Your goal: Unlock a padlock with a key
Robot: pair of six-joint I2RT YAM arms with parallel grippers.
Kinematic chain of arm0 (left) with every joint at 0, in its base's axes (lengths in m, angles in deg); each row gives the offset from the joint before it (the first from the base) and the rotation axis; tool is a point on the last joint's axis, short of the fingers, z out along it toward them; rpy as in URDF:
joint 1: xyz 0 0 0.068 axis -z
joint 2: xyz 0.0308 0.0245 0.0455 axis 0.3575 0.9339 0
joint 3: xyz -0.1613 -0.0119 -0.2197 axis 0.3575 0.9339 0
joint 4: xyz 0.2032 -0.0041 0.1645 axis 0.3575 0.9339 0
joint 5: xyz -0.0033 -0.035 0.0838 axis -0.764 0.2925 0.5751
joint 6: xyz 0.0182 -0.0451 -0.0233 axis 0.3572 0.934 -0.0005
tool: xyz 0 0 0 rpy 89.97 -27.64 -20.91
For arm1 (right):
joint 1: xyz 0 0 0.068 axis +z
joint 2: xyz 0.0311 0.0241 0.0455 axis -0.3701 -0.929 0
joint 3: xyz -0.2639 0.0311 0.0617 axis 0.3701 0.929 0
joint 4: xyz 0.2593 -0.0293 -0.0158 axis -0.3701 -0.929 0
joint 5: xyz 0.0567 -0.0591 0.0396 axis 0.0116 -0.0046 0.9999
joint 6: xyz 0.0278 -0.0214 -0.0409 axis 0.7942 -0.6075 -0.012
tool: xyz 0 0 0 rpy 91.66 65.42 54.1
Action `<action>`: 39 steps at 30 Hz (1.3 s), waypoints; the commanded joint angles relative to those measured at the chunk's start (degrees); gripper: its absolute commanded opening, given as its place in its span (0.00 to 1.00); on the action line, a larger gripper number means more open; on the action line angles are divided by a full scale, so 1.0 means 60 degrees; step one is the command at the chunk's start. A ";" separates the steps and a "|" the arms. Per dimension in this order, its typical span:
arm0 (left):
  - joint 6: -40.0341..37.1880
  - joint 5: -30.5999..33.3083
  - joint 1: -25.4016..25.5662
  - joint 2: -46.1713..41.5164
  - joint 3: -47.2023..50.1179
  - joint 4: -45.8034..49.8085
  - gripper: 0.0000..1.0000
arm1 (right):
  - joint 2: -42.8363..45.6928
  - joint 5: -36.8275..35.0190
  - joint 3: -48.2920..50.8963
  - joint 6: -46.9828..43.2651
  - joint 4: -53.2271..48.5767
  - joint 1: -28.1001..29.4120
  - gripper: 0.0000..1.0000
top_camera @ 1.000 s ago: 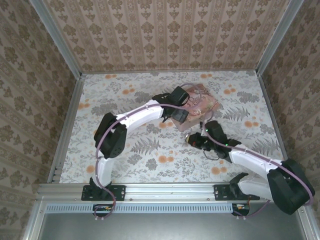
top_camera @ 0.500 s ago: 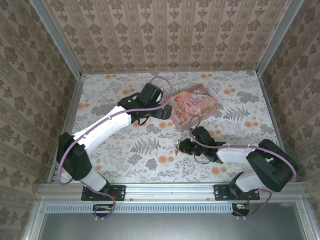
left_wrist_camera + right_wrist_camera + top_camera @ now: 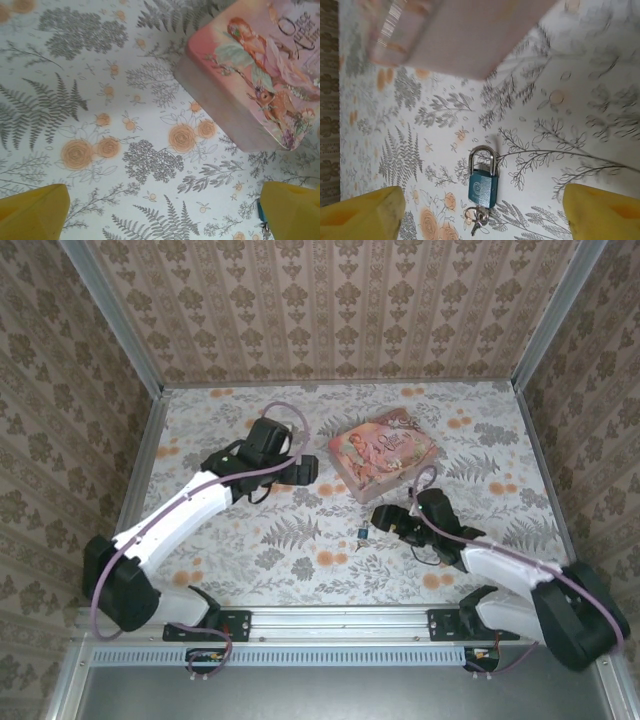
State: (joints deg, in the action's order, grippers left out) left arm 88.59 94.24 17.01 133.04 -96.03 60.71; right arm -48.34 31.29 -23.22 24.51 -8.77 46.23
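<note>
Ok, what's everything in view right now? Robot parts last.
small teal metal padlock: one, teal with silver shackle, flat on the cloth, ungripped
silver keys on a ring: one bunch, silver, at the padlock's base
pink rectangular picture tin: one, pink, just beyond the padlock
floral tablecloth: one, white, grey and orange, covering the table
left gripper: one, yellow-tipped, open, left of the tin
right gripper: one, yellow-tipped, open, by the padlock

The padlock [image 3: 482,187] is a small teal-blue block with a silver shackle. It lies flat on the flowered table [image 3: 570,140], and both shackle legs meet the body. The key [image 3: 476,221], a thin metal sliver beside a little ring, lies at its base, touching it.
</note>
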 commanded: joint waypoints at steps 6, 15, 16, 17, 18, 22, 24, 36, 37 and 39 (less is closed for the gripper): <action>-0.0027 0.1356 -0.1067 -0.1541 0.0889 -0.0133 1.00 | 0.2187 -0.0502 -0.2335 -0.1844 -0.4109 -0.1396 1.00; -0.1563 0.3239 -0.2399 -0.2503 0.2312 -0.1430 1.00 | 0.1630 -0.3382 -0.3631 -0.2919 -0.3391 -0.1994 1.00; -0.1849 0.3409 -0.2481 -0.2426 0.2288 -0.1434 1.00 | 0.1545 -0.3624 -0.3591 -0.3030 -0.3048 -0.2070 0.99; -0.2086 0.3576 -0.2576 -0.2347 0.2294 -0.1519 1.00 | 0.1459 -0.3823 -0.3548 -0.3178 -0.2765 -0.2092 1.00; -0.2347 0.3709 -0.2654 -0.2301 0.2330 -0.1666 1.00 | 0.1341 -0.4080 -0.3551 -0.3253 -0.2545 -0.2120 1.00; -0.3109 0.3954 -0.3173 -0.2348 0.2665 -0.2526 1.00 | 0.0773 -0.5191 -0.3465 -0.4238 -0.1506 -0.2207 1.00; -0.3201 0.3701 -0.3678 -0.2568 0.3089 -0.3294 1.00 | 0.0550 -0.5641 -0.3224 -0.4513 -0.0944 -0.2347 0.99; -0.3517 0.2297 -0.5777 -0.1726 0.6205 -0.8657 1.00 | -0.1008 -0.8350 -0.2253 -0.5539 0.1282 -0.3001 0.99; -0.3556 0.2296 -0.5780 -0.1472 0.6358 -0.9001 1.00 | -0.1164 -0.8538 -0.2179 -0.5781 0.1476 -0.3001 0.99; -0.3800 0.2063 -0.5744 -0.0939 0.6671 -0.9886 1.00 | -0.1510 -0.8742 -0.1985 -0.6297 0.1992 -0.3029 1.00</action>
State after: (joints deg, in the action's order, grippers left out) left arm 68.64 108.95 -17.29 124.80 -58.04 13.72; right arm -55.68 -14.46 -36.77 -7.42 -3.48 28.42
